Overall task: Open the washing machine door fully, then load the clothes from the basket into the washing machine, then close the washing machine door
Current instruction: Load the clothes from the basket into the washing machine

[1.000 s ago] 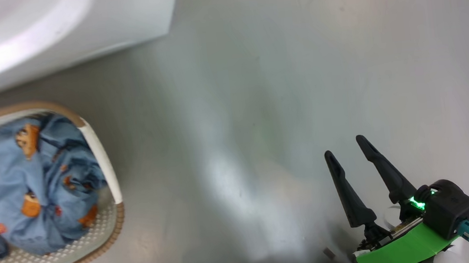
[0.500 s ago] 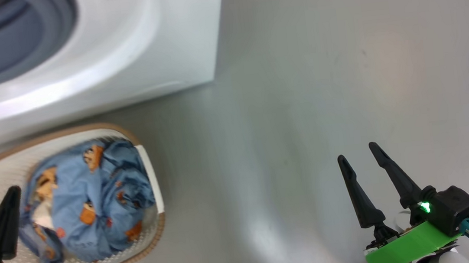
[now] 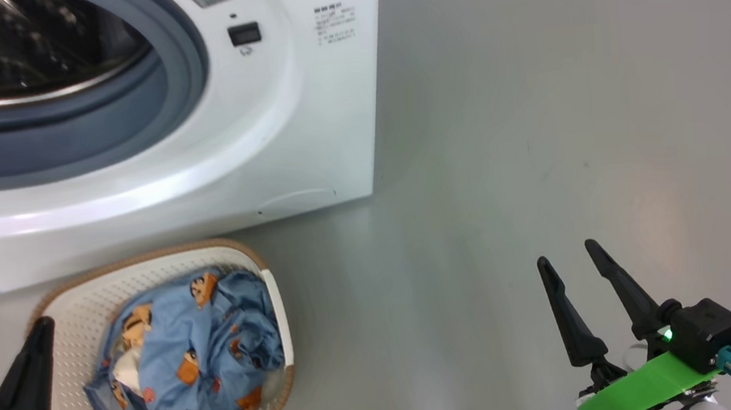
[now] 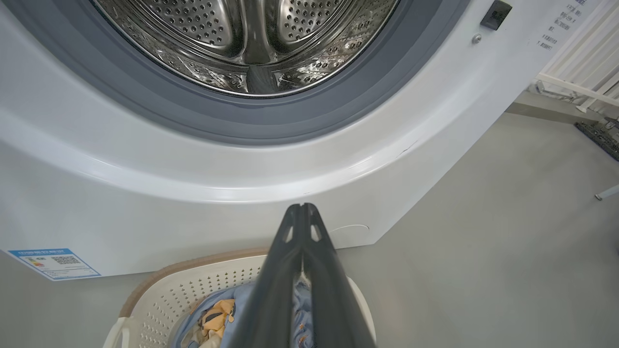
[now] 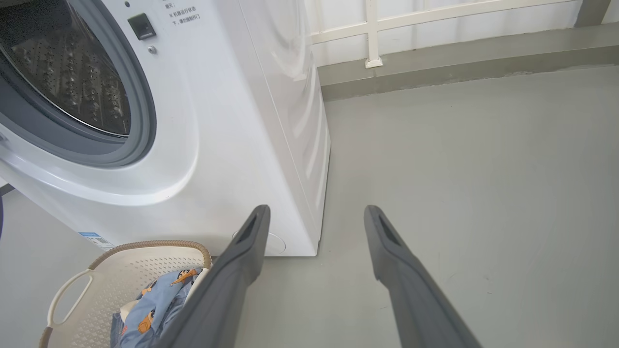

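Hovering over the basket (image 3: 81, 309), which sits on the floor (image 3: 532, 113) just before the washing machine (image 3: 304, 137), the left gripper (image 3: 44, 325) has its fingers (image 4: 285, 275) pressed together on nothing. It may merely prod the clothes (image 3: 191, 359) inside unless they part first. The right gripper (image 3: 566, 253), spread wide and empty, hangs well apart.

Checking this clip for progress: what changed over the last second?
Both grippers rose and the view shifted: the head camera swung up, so more of the washer shows. Nothing was taken hold of or let go. The basket and clothes lie as before in front of it. The left gripper stays shut and holds nothing, and the right gripper stays open.
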Available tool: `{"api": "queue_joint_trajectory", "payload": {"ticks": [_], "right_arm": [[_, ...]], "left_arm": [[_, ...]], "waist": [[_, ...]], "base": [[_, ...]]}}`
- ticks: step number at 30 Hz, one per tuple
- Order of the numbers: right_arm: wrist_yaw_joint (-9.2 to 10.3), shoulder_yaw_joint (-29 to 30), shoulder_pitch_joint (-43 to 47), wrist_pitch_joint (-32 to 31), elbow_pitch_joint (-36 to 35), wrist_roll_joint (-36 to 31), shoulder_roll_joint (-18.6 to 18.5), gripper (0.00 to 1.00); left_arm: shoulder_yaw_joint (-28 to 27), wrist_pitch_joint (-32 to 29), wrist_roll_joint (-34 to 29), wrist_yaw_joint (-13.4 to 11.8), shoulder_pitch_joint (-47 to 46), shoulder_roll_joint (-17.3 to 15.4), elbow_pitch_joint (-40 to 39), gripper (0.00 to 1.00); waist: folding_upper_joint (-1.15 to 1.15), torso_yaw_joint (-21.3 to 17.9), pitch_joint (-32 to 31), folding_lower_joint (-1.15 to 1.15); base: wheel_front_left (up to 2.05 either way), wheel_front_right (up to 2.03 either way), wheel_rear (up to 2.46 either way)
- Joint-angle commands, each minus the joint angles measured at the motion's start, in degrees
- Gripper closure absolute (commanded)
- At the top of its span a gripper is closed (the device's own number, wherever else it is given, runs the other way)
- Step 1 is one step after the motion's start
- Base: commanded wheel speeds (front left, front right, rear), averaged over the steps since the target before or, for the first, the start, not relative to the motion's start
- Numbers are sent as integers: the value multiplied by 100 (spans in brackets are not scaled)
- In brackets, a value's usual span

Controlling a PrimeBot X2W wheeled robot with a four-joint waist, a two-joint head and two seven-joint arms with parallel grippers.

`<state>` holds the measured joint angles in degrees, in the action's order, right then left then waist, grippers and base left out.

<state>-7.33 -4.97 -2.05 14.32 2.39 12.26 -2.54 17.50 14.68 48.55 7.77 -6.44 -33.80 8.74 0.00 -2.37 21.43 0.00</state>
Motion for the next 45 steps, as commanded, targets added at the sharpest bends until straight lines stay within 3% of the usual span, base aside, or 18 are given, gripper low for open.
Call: {"api": "queue_joint_trajectory", "payload": {"ticks": [1, 9, 28, 29, 30, 31, 32, 33, 45], "right_arm": [[-16, -125, 92, 68, -88, 15, -33, 0], [-16, -89, 84, 68, -55, 23, -33, 0], [-16, 44, 318, 68, -203, -81, -33, 0], [-16, 48, 333, 68, -201, -82, -33, 0], [-16, 52, 348, 68, -198, -80, -33, 0], [-16, 57, 364, 68, -202, -80, -33, 0], [-16, 61, 377, 68, -212, -80, -33, 0], [-16, 66, 389, 68, -225, -83, -33, 0], [-16, 114, 490, 68, -273, -115, -33, 0]], "left_arm": [[-309, 32, -73, -28, -17, -179, -159, 100], [-721, 32, -398, -28, 194, 76, -538, 100], [-1829, 32, -1559, -28, 1085, 1051, -1017, 100], [-1857, 32, -1596, -28, 1113, 1093, -1016, 89], [-1888, 32, -1634, -28, 1139, 1133, -1016, 66], [-1917, 32, -1667, -28, 1164, 1171, -1015, 39], [-1948, 32, -1700, -28, 1184, 1206, -1019, 5], [-1987, 32, -1736, -28, 1203, 1243, -1024, 0], [-2405, 32, -2040, -28, 1539, 1611, -1084, 0]], "waist": [[0, 71, -248, 0], [0, 113, -551, 0], [0, 208, -1357, 0], [0, 207, -1392, 0], [0, 207, -1428, 0], [0, 207, -1456, 0], [0, 206, -1478, 0], [0, 206, -1502, 0], [0, 242, -1717, 0]], "base": [[0, 0, 0], [0, 0, 0], [0, 0, 0], [0, 0, 0], [0, 0, 0], [0, 0, 0], [0, 0, 0], [0, 0, 0], [0, 0, 0]]}}
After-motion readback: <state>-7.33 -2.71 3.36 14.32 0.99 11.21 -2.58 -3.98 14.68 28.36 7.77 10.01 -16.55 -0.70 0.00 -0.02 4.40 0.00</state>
